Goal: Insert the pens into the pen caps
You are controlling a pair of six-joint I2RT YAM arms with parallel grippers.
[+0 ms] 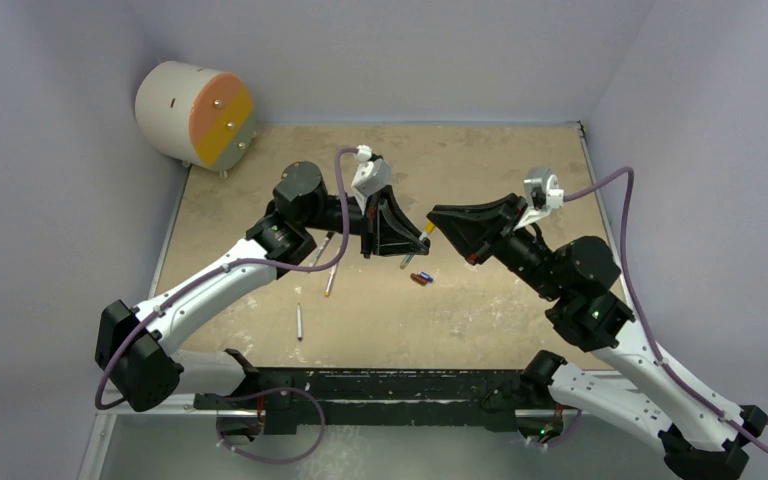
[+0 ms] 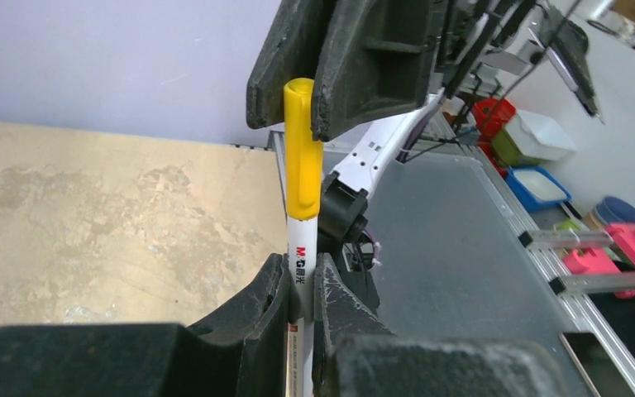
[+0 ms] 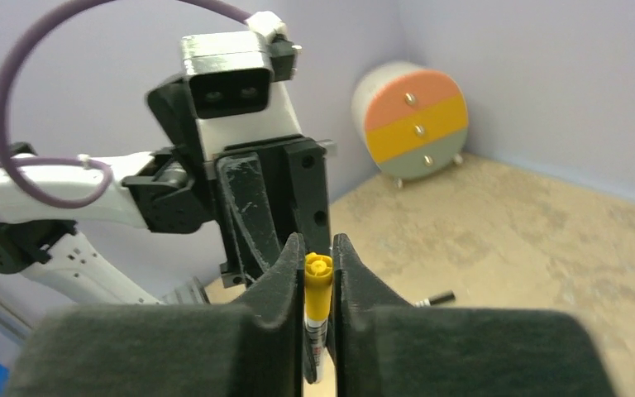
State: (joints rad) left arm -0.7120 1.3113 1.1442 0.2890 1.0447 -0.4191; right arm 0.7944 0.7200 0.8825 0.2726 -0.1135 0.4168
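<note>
L gripper (image 2: pixel 301 285) clamped on white pen (image 2: pixel 300 252), R gripper (image 3: pixel 318 258) clamped on its yellow cap (image 3: pixel 317 289), both mid-air over tabletop (image 1: pixel 520 310) centre.

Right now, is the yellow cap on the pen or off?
On. The yellow cap sits over the end of the pen; its white barrel emerges below. Fully seated: cannot tell.

White arms (image 1: pixel 210 285), black joints (image 1: pixel 300 188), purple cables (image 3: pixel 8 78)
</note>
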